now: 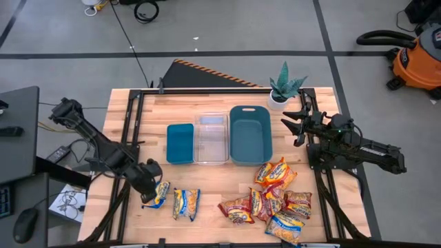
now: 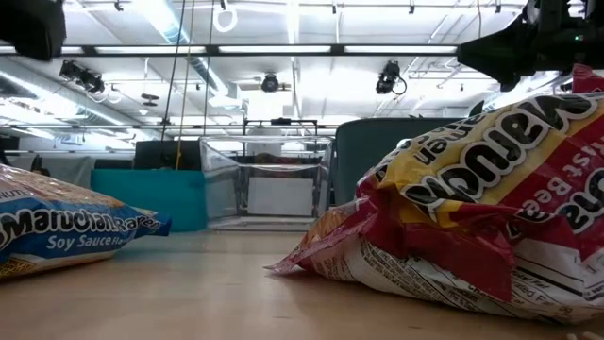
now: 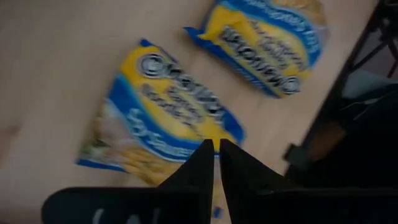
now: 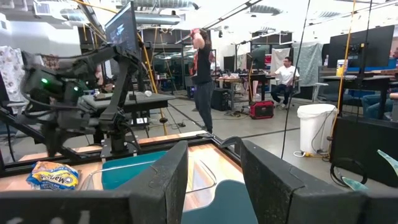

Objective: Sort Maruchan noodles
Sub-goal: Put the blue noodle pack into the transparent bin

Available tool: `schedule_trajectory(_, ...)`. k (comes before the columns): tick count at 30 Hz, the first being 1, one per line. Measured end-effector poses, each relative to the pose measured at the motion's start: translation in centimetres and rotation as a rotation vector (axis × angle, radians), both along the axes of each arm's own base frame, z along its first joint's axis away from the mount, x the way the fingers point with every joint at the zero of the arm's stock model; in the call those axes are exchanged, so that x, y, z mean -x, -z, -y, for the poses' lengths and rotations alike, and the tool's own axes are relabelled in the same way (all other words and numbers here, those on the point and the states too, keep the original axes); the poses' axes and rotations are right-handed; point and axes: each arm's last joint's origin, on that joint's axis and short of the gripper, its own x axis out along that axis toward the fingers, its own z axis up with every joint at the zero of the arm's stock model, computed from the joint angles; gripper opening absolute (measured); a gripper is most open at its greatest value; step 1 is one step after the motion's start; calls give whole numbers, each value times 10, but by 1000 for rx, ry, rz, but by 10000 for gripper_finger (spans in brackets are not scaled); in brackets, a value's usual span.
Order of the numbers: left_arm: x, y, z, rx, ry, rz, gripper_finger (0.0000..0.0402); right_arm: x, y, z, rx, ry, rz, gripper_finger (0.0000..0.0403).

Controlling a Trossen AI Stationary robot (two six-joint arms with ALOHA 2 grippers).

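Note:
Two yellow-and-blue Maruchan packets lie flat near the table's near left: one (image 1: pixel 160 195) (image 3: pixel 163 118) under my left gripper (image 1: pixel 149 184) (image 3: pixel 216 148), the other (image 1: pixel 186 203) (image 3: pixel 264 43) just to its right. Several red and orange packets (image 1: pixel 275 200) are heaped at the near right, overlapping one another. In the low view a blue packet (image 2: pixel 71 231) and a red one (image 2: pixel 472 217) show close up. My left gripper is shut above the first blue packet. My right gripper (image 1: pixel 298 127) (image 4: pixel 214 180) hangs open over the far right, beside the large bin. My left gripper is not holding the blue packet; it is above it, pointing down. The packet spreads out flat under the fingers. It is still on the table.
Three bins stand in a row at the table's middle far side: a small teal one (image 1: pixel 180 143), a clear one (image 1: pixel 211 138) and a larger teal one (image 1: pixel 250 133). A potted plant (image 1: pixel 284 89) stands at the far right. A dark frame runs along the table's edges. People are in the room beyond.

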Motion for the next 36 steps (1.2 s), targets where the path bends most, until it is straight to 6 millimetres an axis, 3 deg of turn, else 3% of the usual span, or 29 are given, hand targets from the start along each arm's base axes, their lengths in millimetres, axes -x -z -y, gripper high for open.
schedule_trajectory(6,-16,-25,34,-42,-44,-83,36,0,0,0,0,0,0,153)
schedule_trajectory(12,-14,-17,60,-84,-60,-220,37,0,0,0,0,0,0,153)
schedule_trajectory(17,-5,-6,67,-98,-102,-396,60,0,0,0,0,0,0,153)
schedule_trajectory(27,1,-7,75,-15,-55,-467,169,0,0,0,0,0,0,153)
schedule_trajectory(36,10,2,76,-87,-118,-433,176,0,0,0,0,0,0,153)
